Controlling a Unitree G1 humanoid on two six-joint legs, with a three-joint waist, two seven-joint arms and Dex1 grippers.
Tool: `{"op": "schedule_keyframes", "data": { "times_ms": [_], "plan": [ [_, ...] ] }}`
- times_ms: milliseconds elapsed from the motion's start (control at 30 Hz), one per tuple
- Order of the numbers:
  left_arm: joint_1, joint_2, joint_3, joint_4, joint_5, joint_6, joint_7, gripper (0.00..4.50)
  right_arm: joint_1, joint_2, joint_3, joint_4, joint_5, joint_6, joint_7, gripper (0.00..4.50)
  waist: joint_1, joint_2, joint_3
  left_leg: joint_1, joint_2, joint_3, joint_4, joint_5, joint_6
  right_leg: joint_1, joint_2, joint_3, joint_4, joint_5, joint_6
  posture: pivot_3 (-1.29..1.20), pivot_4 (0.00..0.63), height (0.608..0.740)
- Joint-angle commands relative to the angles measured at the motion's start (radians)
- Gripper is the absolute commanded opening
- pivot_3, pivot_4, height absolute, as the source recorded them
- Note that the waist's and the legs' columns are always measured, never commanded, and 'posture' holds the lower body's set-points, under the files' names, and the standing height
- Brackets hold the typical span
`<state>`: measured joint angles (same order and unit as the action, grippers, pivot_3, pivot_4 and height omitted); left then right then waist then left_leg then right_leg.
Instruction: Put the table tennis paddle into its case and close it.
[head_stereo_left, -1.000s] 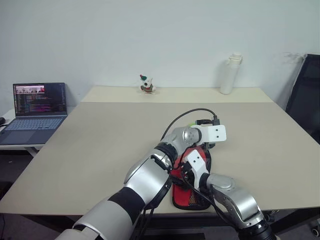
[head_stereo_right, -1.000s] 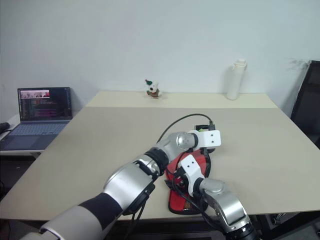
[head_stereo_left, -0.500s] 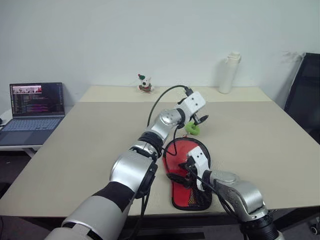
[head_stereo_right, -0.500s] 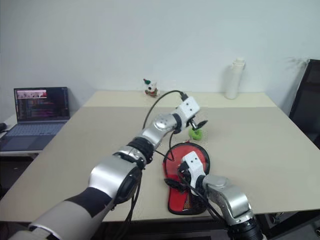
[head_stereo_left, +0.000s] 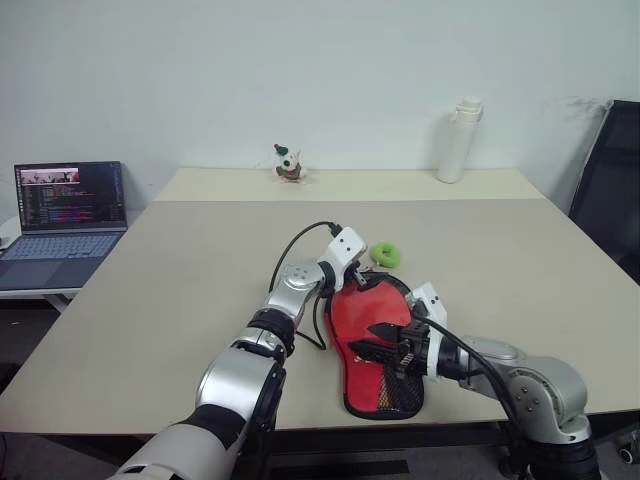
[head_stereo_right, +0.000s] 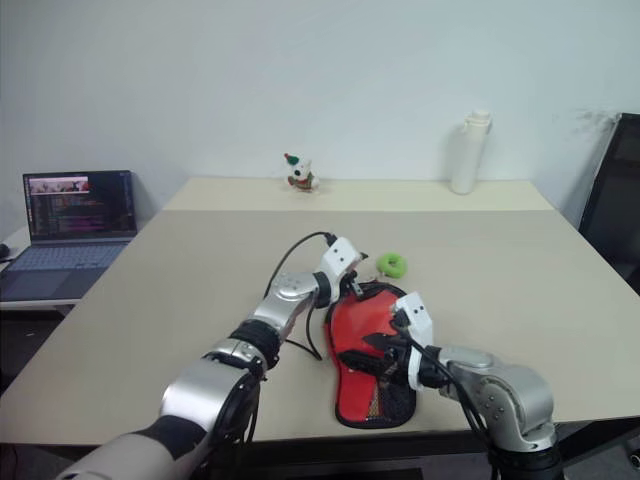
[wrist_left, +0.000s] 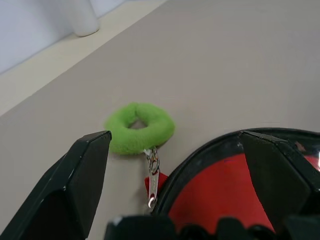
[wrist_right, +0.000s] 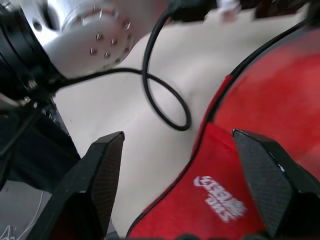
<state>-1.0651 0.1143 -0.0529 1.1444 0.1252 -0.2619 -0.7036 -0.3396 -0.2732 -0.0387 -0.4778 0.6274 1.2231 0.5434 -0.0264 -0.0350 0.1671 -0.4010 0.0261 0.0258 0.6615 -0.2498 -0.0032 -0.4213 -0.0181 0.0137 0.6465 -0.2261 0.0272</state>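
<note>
Near the table's front edge: the case (head_stereo_left: 375, 340) lies flat, red side up, a little right of the middle of that edge.
Long axis: runs from the front edge toward the far edge; narrow mesh handle end nearest the front edge, round end away from it.
Paddle: red shows at the case's round end, but I cannot tell whether that is the table tennis paddle's rubber or fabric.
Zipper: the metal pull (wrist_left: 152, 181) sits at the round end, joined to a green ring (wrist_left: 140, 127) lying on the table (head_stereo_left: 200, 270) just beyond it.
Left pincer (wrist_left: 175, 165): spread wide, empty, over the round end with the pull between its fingers.
Right pincer (wrist_right: 192, 170): spread fairly wide, empty, hovering over the case's middle by the white logo.
Doing it well: judged the closing step; steady the case with the right pincer, pinch the pull or ring, and draw it along the rim, not upward.
</note>
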Motion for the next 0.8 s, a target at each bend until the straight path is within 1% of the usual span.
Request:
{"op": "schedule_keyframes", "data": {
  "times_ms": [33,200,333,467,600,800],
  "plan": [
    [0.042,0.025,0.009,-0.109,-0.042,0.031,-0.037,4.46,-0.031,-0.049,-0.075,-0.037,0.052,-0.004,0.004,3.78,0.000,0.000,0.000,0.000,0.000,0.000,0.000,0.000,0.000,0.000,0.000,0.000,0.000,0.000,0.000,0.00,0.150,0.740],
    [0.146,0.064,-0.009,-0.277,-0.102,0.079,-0.196,4.46,-0.046,-0.164,-0.114,-0.035,0.104,-0.012,0.052,3.78,0.000,0.000,0.001,0.000,0.000,0.000,0.000,0.000,0.000,0.000,0.000,0.000,0.000,0.000,0.000,0.00,0.150,0.740],
    [0.239,0.104,-0.037,-0.429,-0.147,0.149,-0.321,4.46,-0.073,-0.253,-0.122,0.006,0.110,-0.044,0.098,3.78,0.000,0.000,0.001,0.000,0.000,0.000,0.000,0.000,0.000,0.000,0.000,0.001,0.000,0.000,0.000,0.00,0.150,0.740],
    [0.311,0.135,-0.065,-0.527,-0.148,0.201,-0.346,4.46,-0.133,-0.305,-0.093,0.106,0.069,-0.111,0.117,3.78,-0.002,0.000,0.001,0.001,0.000,0.000,0.000,0.000,0.000,0.000,0.000,0.002,0.000,0.000,0.000,0.00,0.150,0.740],
    [0.350,0.145,-0.081,-0.558,-0.139,0.222,-0.323,4.46,-0.208,-0.288,-0.035,0.240,-0.001,-0.196,0.107,3.78,-0.003,0.000,0.002,0.001,0.000,0.000,0.001,0.000,0.000,0.000,0.000,0.002,0.001,0.000,0.000,0.00,0.150,0.740],
    [0.388,0.154,-0.095,-0.607,-0.143,0.253,-0.311,4.46,-0.318,-0.195,0.017,0.458,-0.110,-0.326,0.057,3.78,-0.002,0.001,0.002,0.000,0.000,0.000,0.000,0.000,0.000,0.000,0.000,0.002,0.001,0.000,-0.001,0.00,0.150,0.740]
  ]
}}
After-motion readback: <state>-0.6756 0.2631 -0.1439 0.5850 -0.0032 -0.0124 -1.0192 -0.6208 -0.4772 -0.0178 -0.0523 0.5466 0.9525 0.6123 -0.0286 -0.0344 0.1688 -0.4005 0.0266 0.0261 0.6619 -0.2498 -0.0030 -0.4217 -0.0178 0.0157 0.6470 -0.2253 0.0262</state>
